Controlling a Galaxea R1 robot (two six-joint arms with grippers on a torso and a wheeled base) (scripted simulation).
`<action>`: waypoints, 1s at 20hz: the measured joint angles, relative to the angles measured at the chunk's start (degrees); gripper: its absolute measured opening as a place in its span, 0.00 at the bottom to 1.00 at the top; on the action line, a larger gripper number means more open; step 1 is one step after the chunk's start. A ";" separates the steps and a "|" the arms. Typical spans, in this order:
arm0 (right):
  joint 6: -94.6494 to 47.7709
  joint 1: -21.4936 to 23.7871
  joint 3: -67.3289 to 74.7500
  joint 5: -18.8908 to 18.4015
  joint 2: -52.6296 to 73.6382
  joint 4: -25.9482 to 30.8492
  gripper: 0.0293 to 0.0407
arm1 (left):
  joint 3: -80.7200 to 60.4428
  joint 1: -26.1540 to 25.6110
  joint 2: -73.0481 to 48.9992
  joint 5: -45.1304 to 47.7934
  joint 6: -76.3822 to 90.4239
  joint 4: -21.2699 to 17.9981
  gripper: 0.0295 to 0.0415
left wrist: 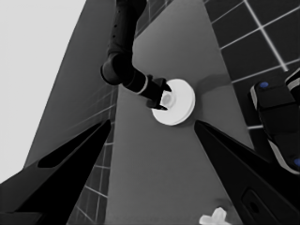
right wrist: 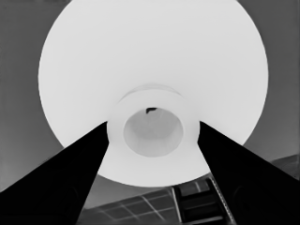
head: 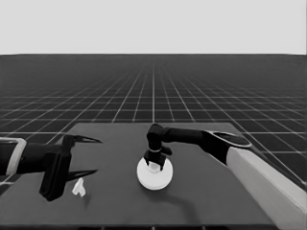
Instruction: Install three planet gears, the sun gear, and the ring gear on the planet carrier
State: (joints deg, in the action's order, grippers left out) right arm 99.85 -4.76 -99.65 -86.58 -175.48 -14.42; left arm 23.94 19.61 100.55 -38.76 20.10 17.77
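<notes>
The larger round part (head: 154, 176), a thick white disc with a raised hub, sits at the table's middle. From straight above, my right gripper (head: 154, 162) is shut on that hub. In the right wrist view its two fingers press the sides of the hub (right wrist: 152, 131), and the disc (right wrist: 150, 56) fills the picture. The left wrist view shows the same disc (left wrist: 180, 105) with the right gripper (left wrist: 159, 97) on it. My left gripper (head: 93, 156) waits open over the table's left end. The planet gears and the smaller round part are hidden or out of view.
A thin white piece (head: 79, 188) lies on the table near the left gripper's lower finger and is not held; it also shows as the thin white piece (left wrist: 213, 218) in the left wrist view. Dark machinery with blue lights (left wrist: 276, 117) stands past the table's edge.
</notes>
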 joint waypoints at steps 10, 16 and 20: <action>5.00 0.00 0.00 0.00 0.00 0.00 0.49 | 0.00 0.00 0.00 0.00 0.00 0.00 0.75; 6.64 0.06 0.00 0.01 -0.01 0.00 0.80 | 0.00 0.00 0.00 0.00 0.00 0.00 0.75; 6.71 0.07 0.01 0.01 -0.01 0.00 0.81 | 0.00 0.00 0.00 0.00 0.00 0.00 0.75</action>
State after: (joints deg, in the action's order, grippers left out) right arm 106.57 -4.69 -99.64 -86.57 -175.49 -14.42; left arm 23.94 19.61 100.55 -38.76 20.10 17.77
